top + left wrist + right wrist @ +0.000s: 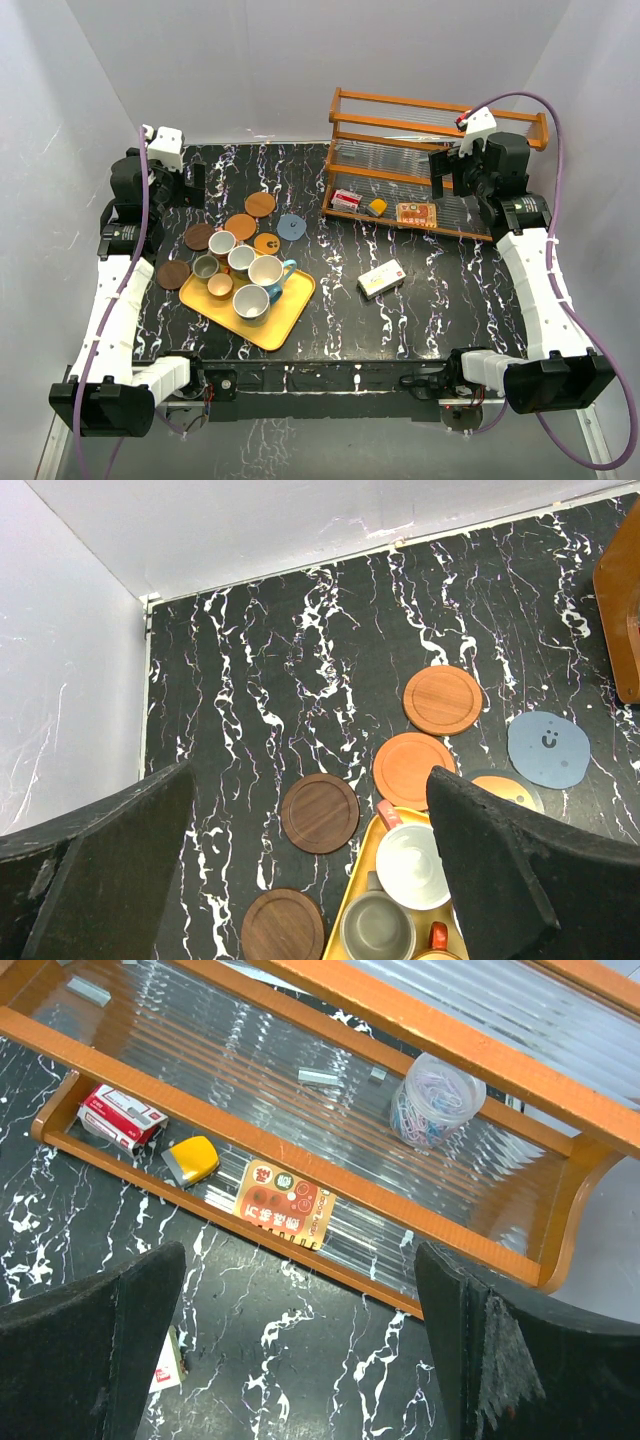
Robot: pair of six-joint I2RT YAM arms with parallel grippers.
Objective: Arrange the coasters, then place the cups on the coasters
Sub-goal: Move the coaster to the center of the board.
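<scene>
Left wrist view: the cups [412, 865] were cut off at the lower edge, and one of the coasters [240, 226] was half hidden behind a finger [520, 880]. Six coasters were noted loose on the table [420, 330] beside the tray [285, 318]. All cups were seen on the tray. Left gripper [308, 770] and right gripper [300, 1250] were recorded spread wide, nothing held. Table black, white-veined; walls [250, 60] plain white.

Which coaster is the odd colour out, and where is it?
The grey-blue coaster, rightmost of the group and nearest the wooden rack. The others are brown or orange, and it alone carries a small face-like mark.
</scene>
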